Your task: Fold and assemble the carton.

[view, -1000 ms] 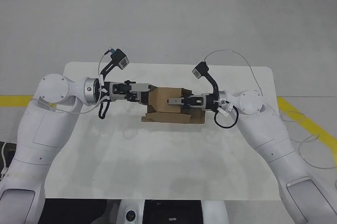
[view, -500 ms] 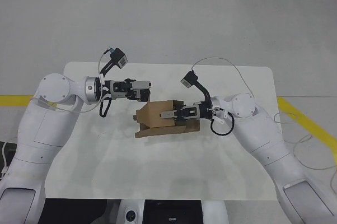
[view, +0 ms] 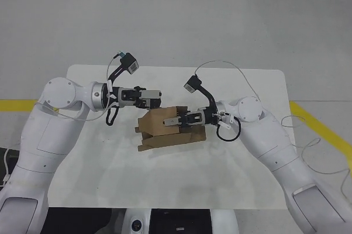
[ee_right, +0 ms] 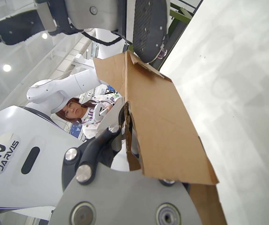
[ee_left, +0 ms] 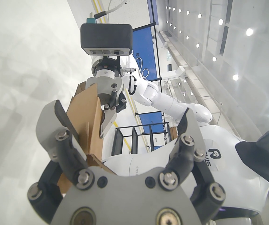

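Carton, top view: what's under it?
The white table shows all around the carton; nothing pokes out from beneath. The patch directly below is covered, so contact with the table cannot be judged.

Item count. Carton [view: 164, 127]: one, brown cardboard, at the middle of the table. Table [view: 223, 175]: one, white. Grippers: two, one left gripper [view: 157, 98] at the carton's far left corner and one right gripper [view: 172, 120] over the carton.

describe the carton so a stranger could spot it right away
Find the white rectangular table. Near its middle is a half-folded brown cardboard carton, flaps sticking out. It is the only brown thing there, held by the right gripper.
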